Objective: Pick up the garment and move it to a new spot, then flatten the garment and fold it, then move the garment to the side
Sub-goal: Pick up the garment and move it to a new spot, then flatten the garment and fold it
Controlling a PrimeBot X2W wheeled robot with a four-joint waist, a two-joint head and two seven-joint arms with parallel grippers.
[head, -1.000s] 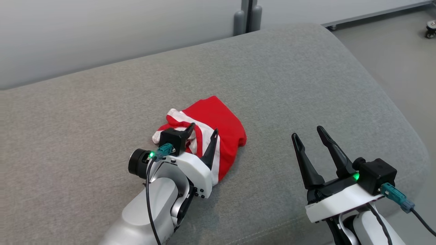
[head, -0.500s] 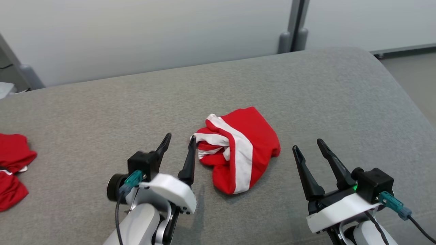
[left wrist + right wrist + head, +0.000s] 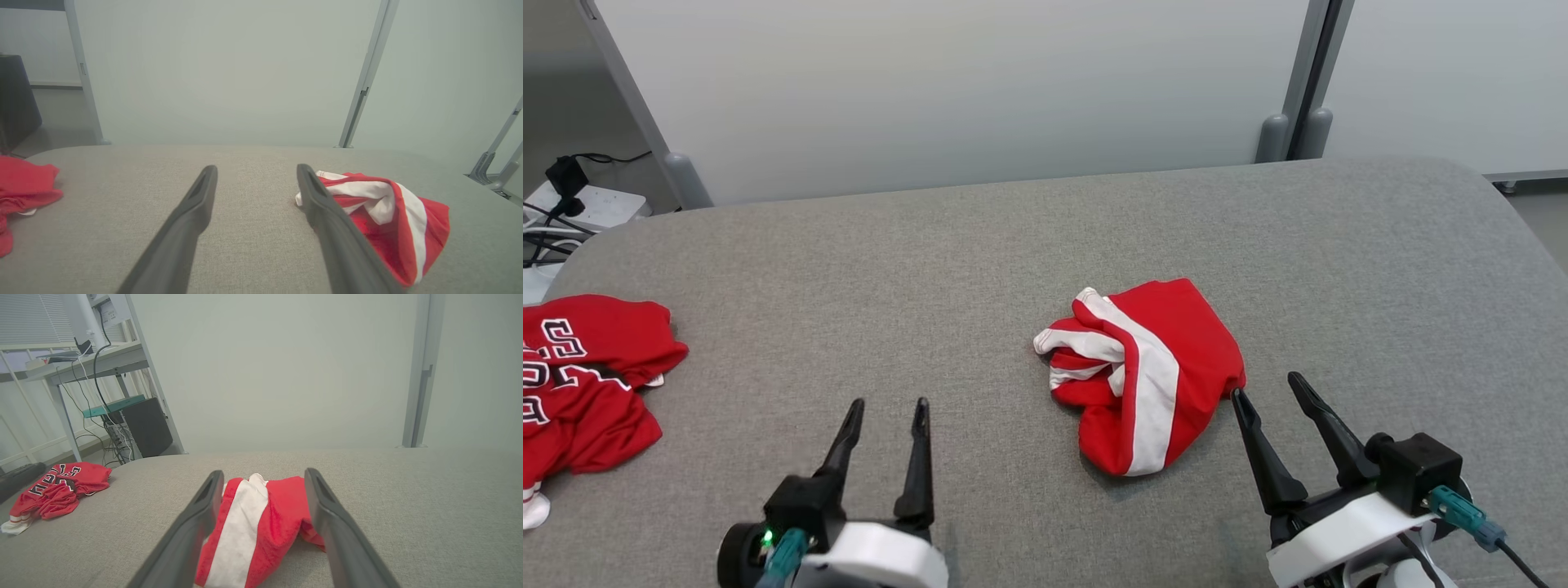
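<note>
**Bunched garment (image 3: pixel 1152 371), nothing gripped**

It lies right of centre on the counter (image 3: pixel 931 245). The right hand (image 3: pixel 1266 385), spread wide, waits just beside its lower-right edge. The left hand (image 3: pixel 888 404), wide too, sits lower left, well apart. Both are probably ready to flatten.

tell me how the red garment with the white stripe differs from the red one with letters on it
The striped garment carries a broad white band; the lettered garment shows white, dark-outlined letters. The striped garment lies mid-surface in a compact bundle; the lettered garment sprawls at the left edge. Both are red, crumpled and lie on the grey cushion.
</note>
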